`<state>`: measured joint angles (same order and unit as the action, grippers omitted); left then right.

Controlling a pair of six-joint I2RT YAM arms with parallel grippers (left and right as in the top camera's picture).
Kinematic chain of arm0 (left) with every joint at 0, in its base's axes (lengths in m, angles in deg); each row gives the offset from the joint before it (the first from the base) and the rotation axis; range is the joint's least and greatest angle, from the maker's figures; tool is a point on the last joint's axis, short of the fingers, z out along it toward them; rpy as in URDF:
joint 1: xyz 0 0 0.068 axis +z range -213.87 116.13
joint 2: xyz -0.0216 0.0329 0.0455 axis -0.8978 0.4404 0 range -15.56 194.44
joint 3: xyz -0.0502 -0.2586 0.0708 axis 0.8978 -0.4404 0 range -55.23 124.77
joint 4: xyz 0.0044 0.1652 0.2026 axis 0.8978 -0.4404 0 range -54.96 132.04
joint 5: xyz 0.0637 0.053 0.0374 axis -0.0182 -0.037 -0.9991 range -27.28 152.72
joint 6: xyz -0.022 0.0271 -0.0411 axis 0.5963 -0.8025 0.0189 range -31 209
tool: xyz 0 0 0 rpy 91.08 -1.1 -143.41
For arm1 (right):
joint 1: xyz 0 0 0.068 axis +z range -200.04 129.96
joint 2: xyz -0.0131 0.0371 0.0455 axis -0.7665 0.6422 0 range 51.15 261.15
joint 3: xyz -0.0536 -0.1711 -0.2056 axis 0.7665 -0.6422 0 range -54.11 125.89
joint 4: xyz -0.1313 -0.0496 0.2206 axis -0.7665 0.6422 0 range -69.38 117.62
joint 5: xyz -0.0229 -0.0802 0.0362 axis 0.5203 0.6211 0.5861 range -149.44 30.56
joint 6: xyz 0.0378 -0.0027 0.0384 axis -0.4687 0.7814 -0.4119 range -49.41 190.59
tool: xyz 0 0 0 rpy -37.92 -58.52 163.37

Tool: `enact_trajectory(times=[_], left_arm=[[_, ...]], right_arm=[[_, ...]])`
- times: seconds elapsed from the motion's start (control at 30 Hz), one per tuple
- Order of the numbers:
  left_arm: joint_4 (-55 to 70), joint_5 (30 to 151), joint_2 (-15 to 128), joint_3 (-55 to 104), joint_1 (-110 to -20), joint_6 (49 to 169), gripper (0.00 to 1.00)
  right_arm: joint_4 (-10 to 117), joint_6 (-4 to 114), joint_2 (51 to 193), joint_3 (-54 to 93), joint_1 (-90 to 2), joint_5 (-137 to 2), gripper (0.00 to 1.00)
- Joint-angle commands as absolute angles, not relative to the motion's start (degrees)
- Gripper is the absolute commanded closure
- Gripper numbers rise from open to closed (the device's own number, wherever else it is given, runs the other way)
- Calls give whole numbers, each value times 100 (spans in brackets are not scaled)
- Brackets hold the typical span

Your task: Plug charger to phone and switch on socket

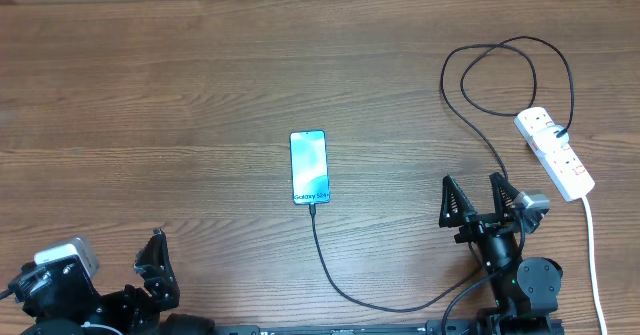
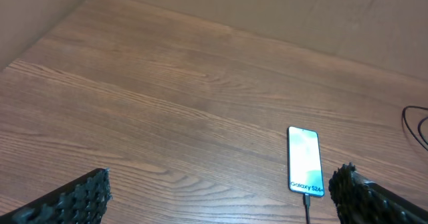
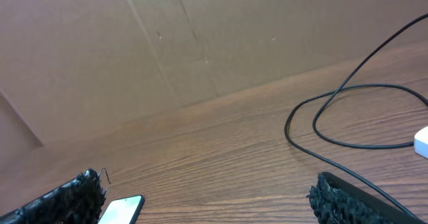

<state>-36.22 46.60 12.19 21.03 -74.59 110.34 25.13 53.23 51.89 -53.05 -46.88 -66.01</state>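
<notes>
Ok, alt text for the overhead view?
A lit phone lies in the middle of a wooden table, a black cable running from its near end round to a white power strip at the right. The left gripper and right gripper sit open and empty at the near edge.

Right gripper (image 3: 207, 187) jaws spread; phone (image 3: 124, 207) corner beside one finger; charger (image 3: 374, 146) looped; socket (image 3: 422, 141) edge far right

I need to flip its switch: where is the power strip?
In the overhead view, the power strip lies at the far right, just beyond the open right gripper.
</notes>
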Motion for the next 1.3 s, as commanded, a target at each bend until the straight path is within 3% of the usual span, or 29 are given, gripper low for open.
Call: enact_trajectory(times=[0.0,0.7,1.27], left_arm=[[-3620,4582,1195,2138,-7438,11130,0],[-3640,4557,1195,2138,-7438,11124,0],[-4448,4610,1197,2136,-7505,11045,0]], right_arm=[[2485,5299,5132,-5366,-4658,-6525,0],[2485,5299,5132,-5366,-4658,-6527,0],[2485,5299,5132,-5366,-4658,-6527,0]])
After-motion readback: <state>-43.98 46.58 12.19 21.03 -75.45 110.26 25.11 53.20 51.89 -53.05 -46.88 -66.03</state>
